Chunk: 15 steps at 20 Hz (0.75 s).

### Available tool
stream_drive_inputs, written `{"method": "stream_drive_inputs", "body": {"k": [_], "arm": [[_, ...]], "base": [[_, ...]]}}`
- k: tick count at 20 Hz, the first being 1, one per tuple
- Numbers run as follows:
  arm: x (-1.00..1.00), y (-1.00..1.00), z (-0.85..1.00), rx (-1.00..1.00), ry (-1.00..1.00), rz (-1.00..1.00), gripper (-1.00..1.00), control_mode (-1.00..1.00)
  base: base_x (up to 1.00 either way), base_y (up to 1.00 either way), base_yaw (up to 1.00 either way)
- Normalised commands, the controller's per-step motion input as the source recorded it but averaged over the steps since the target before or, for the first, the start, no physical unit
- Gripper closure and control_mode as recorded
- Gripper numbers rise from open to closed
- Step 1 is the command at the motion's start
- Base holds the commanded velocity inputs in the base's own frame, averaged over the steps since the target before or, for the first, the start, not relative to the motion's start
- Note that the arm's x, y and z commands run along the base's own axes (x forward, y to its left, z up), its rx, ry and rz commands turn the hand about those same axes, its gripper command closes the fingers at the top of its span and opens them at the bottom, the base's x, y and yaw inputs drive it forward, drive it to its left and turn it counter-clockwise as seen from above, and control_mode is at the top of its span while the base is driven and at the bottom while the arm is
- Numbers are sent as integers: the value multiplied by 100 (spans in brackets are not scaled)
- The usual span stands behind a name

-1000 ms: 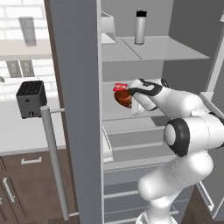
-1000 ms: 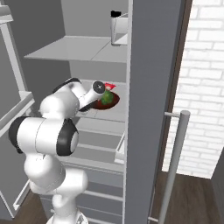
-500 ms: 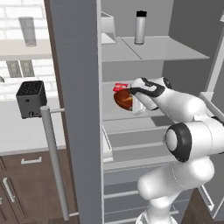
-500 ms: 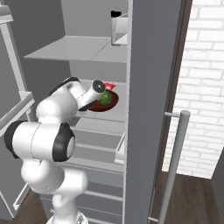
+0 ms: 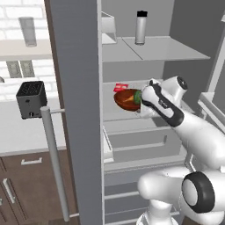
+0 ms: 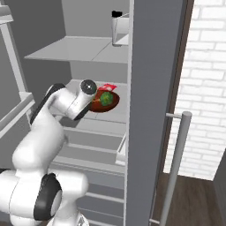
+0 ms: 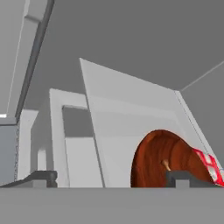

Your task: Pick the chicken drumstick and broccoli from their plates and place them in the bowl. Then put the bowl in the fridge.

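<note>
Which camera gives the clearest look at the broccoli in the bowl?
The right base view: the broccoli sits in plain sight in the bowl. In the left base view it is a green sliver beside the arm; the hand view shows none.

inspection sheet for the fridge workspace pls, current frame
surface: pale grey fridge shelf bears the bowl.
job's things: reddish-brown bowl on the middle shelf, broccoli inside it; drumstick cannot be made out. Fridge door open.
clutter: red packet behind the bowl; grey bottle on the upper shelf; dark toaster on the counter.
hand: hand open, fingertips apart beside the bowl, holding nothing.
cables: nothing seen.
surroundings: white brick wall, dark wood cabinets.
</note>
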Motion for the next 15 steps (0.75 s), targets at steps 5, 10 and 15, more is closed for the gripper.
{"method": "stream_drive_inputs", "body": {"k": [5, 10, 15], "arm": [[-100, 0, 62, 0, 2, -27, -100, -100], [-100, 0, 29, 0, 1, -35, -100, -100], [-100, -1, 0, 0, 0, -40, -100, -100]], "base": [[0, 0, 0], [0, 0, 0], [0, 0, 0]]}}
